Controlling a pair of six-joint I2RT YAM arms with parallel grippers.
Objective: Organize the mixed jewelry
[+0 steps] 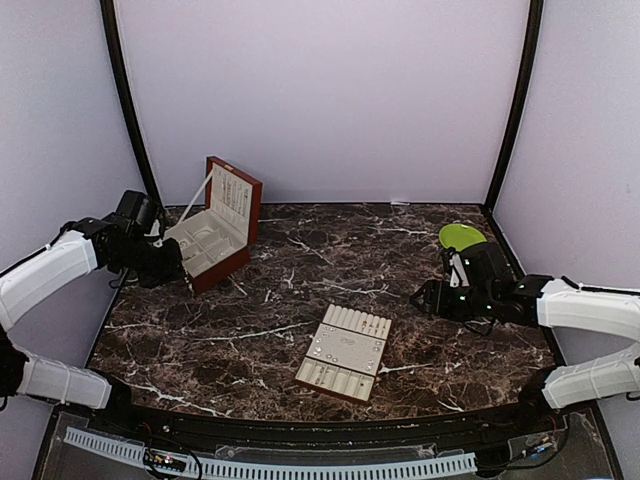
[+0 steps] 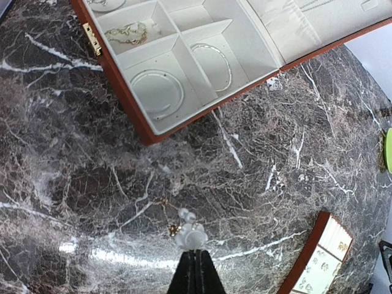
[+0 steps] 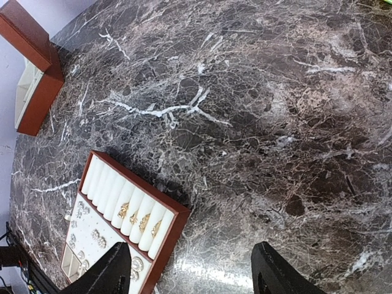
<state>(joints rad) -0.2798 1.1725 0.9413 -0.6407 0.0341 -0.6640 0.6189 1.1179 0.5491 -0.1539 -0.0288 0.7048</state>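
My left gripper point(image 2: 196, 254) is shut on a pale pearly piece of jewelry point(image 2: 192, 234) with small gold bits and a thin chain, held over the dark marble just in front of the red-brown wooden box point(image 2: 131, 113). In the top view that gripper point(image 1: 180, 265) sits by the box's near corner point(image 1: 205, 280). The box's white compartments hold a gold chain point(image 2: 127, 32) and two thin bangles point(image 2: 158, 92). The cream insert tray point(image 1: 345, 352) lies mid-table; gold rings point(image 3: 138, 217) sit in its rolls. My right gripper point(image 3: 193, 272) hangs open over bare marble beside the tray's right edge.
A lime-green plate point(image 1: 462, 237) rests at the back right, behind my right arm point(image 1: 520, 298). The box lid point(image 1: 235, 198) stands upright at the back left. White walls and black posts enclose the marble table point(image 1: 300, 300).
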